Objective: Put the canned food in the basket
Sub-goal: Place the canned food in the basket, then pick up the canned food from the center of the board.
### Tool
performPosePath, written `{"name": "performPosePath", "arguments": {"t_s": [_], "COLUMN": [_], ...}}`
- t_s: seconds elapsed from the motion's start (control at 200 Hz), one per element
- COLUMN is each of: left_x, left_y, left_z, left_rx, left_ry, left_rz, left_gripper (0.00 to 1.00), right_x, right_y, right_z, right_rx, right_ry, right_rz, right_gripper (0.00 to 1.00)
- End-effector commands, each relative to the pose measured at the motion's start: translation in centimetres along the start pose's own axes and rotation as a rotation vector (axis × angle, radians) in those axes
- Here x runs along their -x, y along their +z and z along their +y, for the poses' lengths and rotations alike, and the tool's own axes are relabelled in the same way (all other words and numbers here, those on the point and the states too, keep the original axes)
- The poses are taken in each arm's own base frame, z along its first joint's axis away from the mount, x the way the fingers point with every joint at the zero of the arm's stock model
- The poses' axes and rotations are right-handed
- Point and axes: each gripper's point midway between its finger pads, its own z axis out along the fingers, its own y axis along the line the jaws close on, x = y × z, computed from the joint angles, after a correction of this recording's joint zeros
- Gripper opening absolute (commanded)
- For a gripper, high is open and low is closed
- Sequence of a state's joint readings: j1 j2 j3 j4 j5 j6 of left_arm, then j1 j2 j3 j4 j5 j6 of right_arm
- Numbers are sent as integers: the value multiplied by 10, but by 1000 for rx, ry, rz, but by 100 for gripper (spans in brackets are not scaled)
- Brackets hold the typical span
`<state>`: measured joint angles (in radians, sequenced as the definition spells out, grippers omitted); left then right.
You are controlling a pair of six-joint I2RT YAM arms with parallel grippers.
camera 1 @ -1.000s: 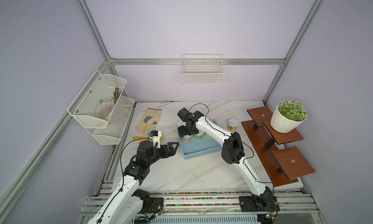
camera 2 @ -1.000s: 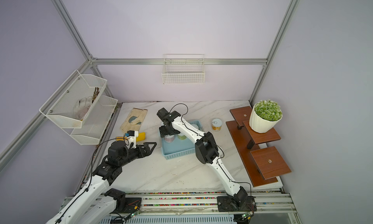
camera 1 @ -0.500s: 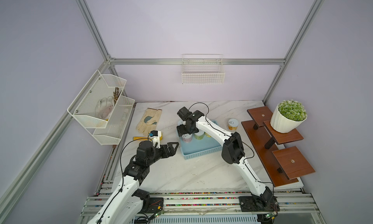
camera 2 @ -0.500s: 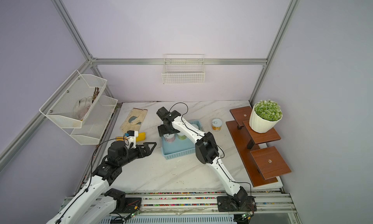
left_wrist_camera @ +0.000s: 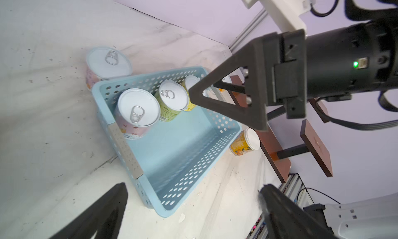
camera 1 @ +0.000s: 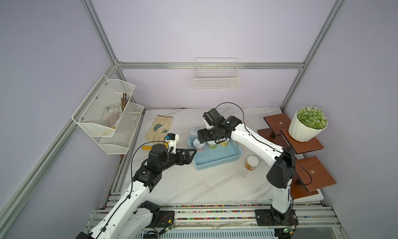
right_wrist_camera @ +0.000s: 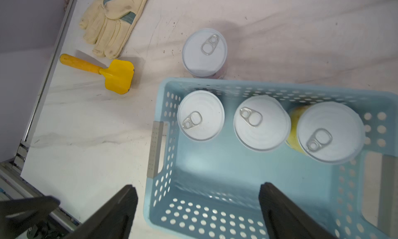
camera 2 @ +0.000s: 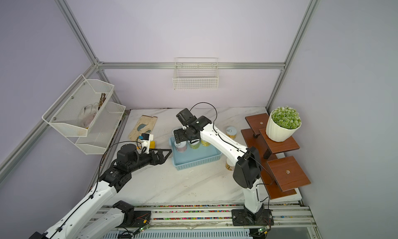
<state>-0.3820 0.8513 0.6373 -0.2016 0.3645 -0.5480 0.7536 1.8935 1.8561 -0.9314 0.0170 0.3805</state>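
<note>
Basket (right_wrist_camera: pixel 204 218) holds three cans (right_wrist_camera: pixel 261 122); three loose cans (camera 1: pixel 251 162) stand on worktop (camera 1: pixel 193 184). Left gripper (camera 1: pixel 191 156), right gripper (right_wrist_camera: pixel 197 186) both gape wide, empty.

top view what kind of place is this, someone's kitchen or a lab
Most likely a robot lab test cell staged like a home: an aluminium frame with plain lilac walls, a robot mounting rail, and props like a potted plant.
</note>
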Motion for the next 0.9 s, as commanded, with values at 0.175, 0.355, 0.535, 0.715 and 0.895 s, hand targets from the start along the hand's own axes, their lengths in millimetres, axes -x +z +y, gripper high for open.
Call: {"name": "performPosePath", "arguments": {"t_s": [0.175, 0.355, 0.535, 0.715, 0.895], "left_x": [8, 4, 2, 0, 0], "left_y": [25, 44, 62, 76, 91], "left_z": [-30, -39, -48, -51, -47], "left_rx": [15, 41, 65, 95, 137], "left_ry": [163, 223, 282, 331, 367], "left_rz": [24, 79, 133, 198, 256], "left_gripper": [100, 100, 100, 100, 100], "right_x": [-31, -53, -79, -107, -133], "right_y": [-34, -60, -69, -71, -72], "right_z": [-47, -72, -96, -122, -154], "right_rx": [-128, -173, -189, -191, -206], "right_ry": [29, 58, 124, 223, 344], "right_rz": [-146, -206, -214, -182, -148], "right_gripper": [95, 95, 96, 96, 96]}}
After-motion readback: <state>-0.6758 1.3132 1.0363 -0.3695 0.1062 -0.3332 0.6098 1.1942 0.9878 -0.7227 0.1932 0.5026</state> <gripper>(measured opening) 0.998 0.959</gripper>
